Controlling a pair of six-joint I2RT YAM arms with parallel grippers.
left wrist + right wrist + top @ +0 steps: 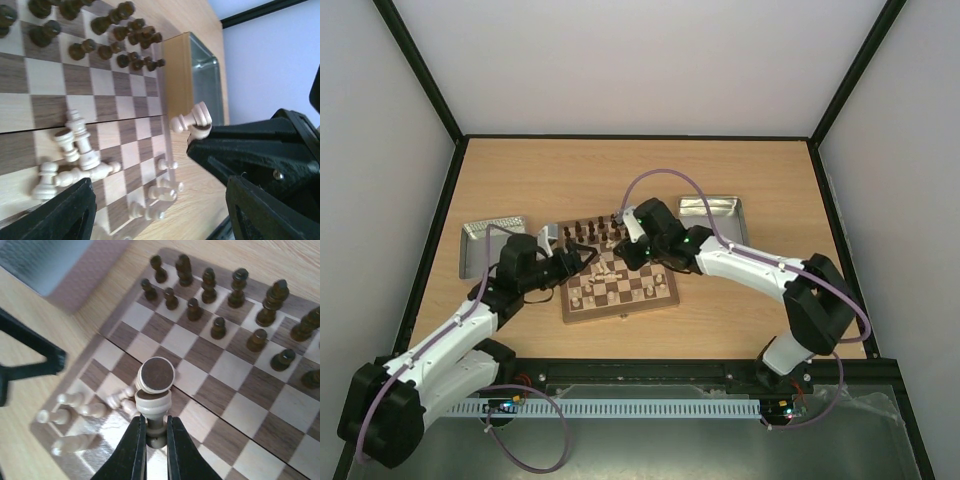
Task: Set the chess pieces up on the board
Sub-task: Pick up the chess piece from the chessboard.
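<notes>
The board (665, 296) lies mid-table, with dark chessmen (588, 232) standing along its far rows. Pale chess pieces (592, 294) are on its near half; several lie tumbled in a heap (75, 157), and a few pawns (162, 192) are by the board's corner. My right gripper (155, 440) is shut on a pale piece (153, 402), holding it by the stem above the board with its base towards the camera. A second pale piece's felt base (156, 375) touches it. The held piece also shows in the left wrist view (192, 120). My left gripper (160, 215) is open and empty over the board's corner.
A metal tin (488, 242) stands left of the board and another tin (712, 212) at the back right; the second also shows in the left wrist view (205, 80). The two grippers (582, 258) (632, 238) are close together over the board's left half.
</notes>
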